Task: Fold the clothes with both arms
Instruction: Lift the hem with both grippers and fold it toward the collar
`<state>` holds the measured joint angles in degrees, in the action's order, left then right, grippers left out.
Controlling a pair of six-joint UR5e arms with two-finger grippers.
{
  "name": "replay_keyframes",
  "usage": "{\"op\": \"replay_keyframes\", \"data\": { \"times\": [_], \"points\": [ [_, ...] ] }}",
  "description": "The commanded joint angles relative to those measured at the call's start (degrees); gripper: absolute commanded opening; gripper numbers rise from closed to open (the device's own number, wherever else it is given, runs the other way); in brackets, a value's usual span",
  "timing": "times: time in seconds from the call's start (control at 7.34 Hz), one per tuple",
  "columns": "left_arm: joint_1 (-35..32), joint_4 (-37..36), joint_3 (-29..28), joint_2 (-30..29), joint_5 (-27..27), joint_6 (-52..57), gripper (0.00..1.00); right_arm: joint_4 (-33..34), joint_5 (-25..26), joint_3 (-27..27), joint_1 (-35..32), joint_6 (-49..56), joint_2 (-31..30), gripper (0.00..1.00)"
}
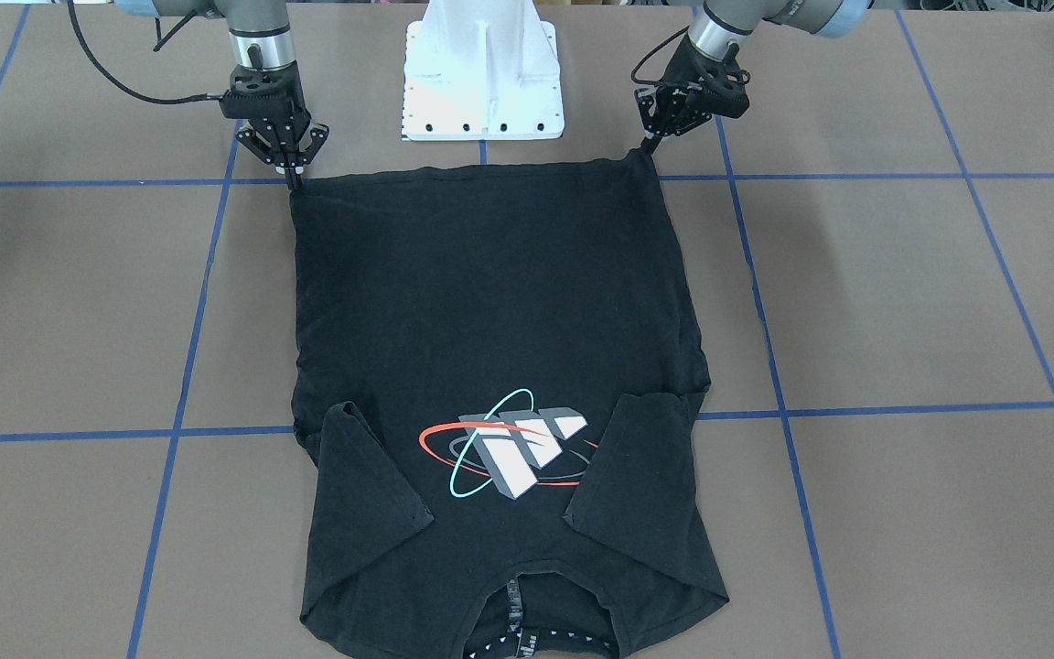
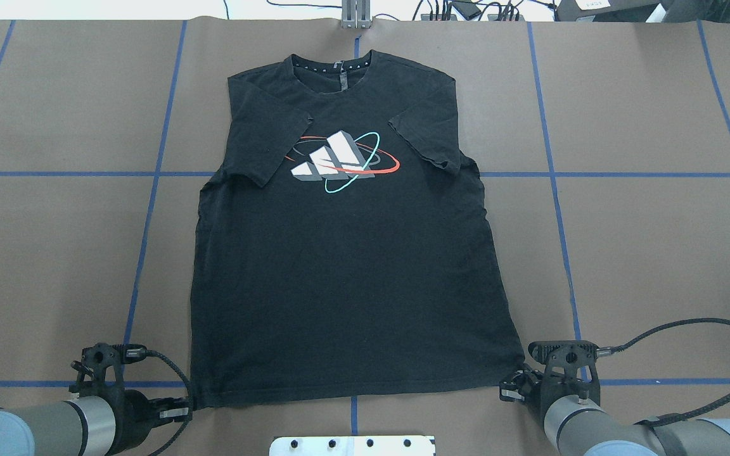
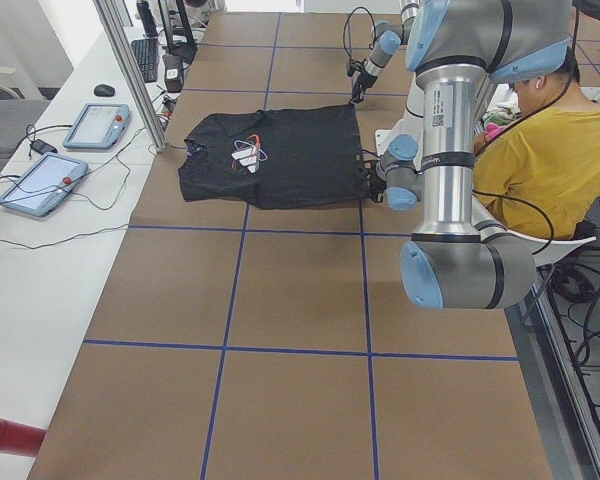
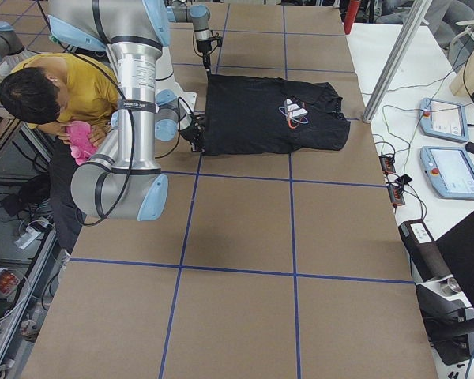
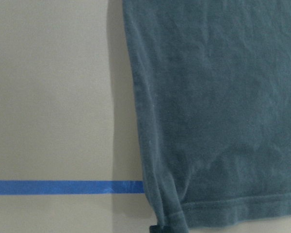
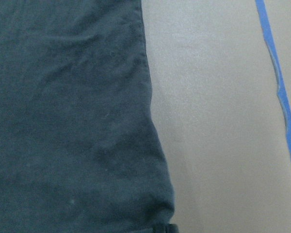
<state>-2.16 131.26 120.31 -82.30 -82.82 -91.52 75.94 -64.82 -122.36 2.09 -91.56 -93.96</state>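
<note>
left pincer (image 1: 649,145): clamped on T-shirt (image 1: 490,302) hem corner | right pincer (image 1: 293,176): tips together at the other hem corner, apparently gripping it | T-shirt: flat on bench (image 1: 902,293), print up, stretching away from both pincers, collar farthest

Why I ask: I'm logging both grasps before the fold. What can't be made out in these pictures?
Left end effector: fingertips cut off by the left wrist view's bottom edge; how many T-shirt layers it pinches is unclear.
Right end effector: same, in the right wrist view.
Collar label: too small to read in the overhead view; partly cropped by the front-facing view's bottom edge.
</note>
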Motion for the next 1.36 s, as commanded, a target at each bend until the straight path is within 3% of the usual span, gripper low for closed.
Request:
{"op": "replay_keyframes", "data": {
  "times": [0.0, 0.41, 0.54, 0.95, 1.23],
  "points": [
    [-1.86, -0.30, 4.03, 1.78, -4.76, 0.38, 0.00, 0.70, -1.61, -4.35, -0.77, 0.33, -0.26, 0.00],
    [-3.72, -1.44, 16.05, 9.32, -11.91, 0.56, 0.00, 2.53, -8.54, -15.58, 1.75, 0.33, -5.68, 0.00],
    [-3.55, -3.88, 20.62, 11.79, -13.66, 0.47, 0.00, 5.68, -9.09, -21.89, 5.60, 0.33, -7.88, 0.00],
    [-0.74, -12.49, 31.70, 11.90, -20.69, 0.29, 0.00, 18.42, -12.07, -37.73, 15.47, -0.46, -8.08, 0.00],
    [-2.65, -14.79, 32.10, 11.12, -20.97, 0.55, 0.00, 18.98, -11.82, -37.43, 11.82, -0.46, -6.94, 0.00]
  ]
}}
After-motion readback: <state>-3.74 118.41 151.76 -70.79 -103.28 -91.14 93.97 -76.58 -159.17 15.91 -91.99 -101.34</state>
